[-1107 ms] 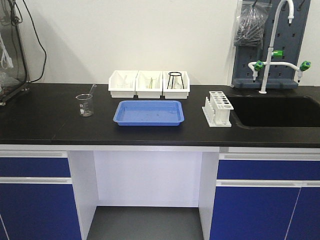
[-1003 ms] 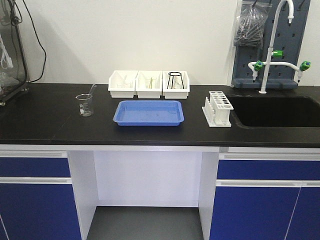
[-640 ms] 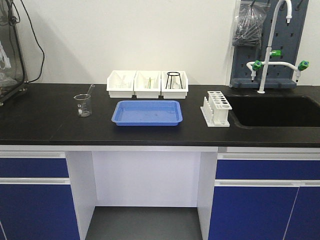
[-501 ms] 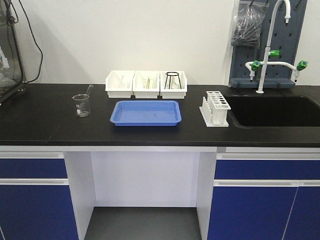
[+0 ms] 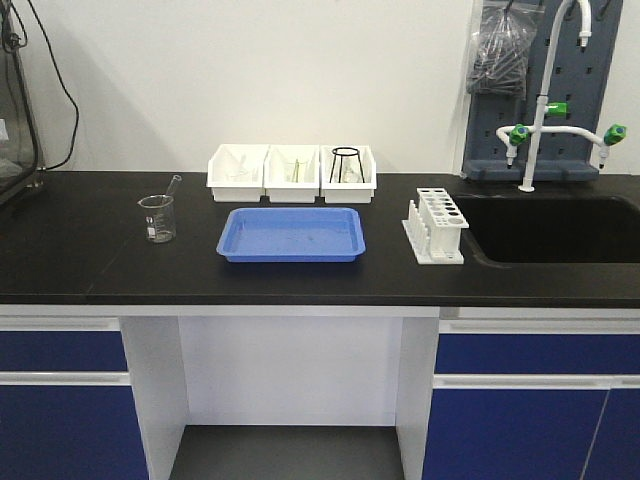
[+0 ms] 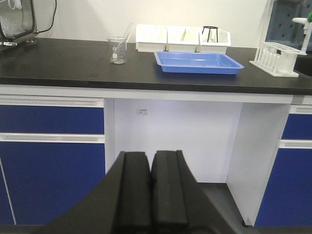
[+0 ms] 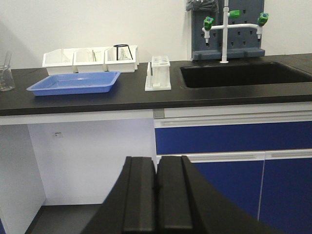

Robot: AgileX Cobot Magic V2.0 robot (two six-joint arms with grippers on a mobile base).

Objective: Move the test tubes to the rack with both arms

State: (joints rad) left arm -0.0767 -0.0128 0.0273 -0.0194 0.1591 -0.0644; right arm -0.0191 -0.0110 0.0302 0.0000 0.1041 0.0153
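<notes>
The white rack [image 5: 435, 228] stands on the black bench next to the sink; it also shows in the left wrist view [image 6: 278, 58] and the right wrist view [image 7: 159, 73]. Slim glass pieces lie in the middle white bin [image 5: 293, 170], too small to tell if they are test tubes. My left gripper [image 6: 150, 155] is shut with nothing in it, low in front of the bench. My right gripper [image 7: 156, 160] is likewise shut on nothing, below bench height. Neither arm shows in the front view.
A blue tray [image 5: 291, 234] lies mid-bench before three white bins [image 5: 236, 172]; the right bin holds a black wire stand [image 5: 347, 163]. A glass beaker [image 5: 158, 218] with a rod stands left. The sink [image 5: 550, 230] and tap [image 5: 540, 110] are right. Blue cabinets flank a knee gap.
The front view has shifted: the bench now sits lower in the frame and its things have drifted slightly left. Nothing on the bench moved relative to anything else.
</notes>
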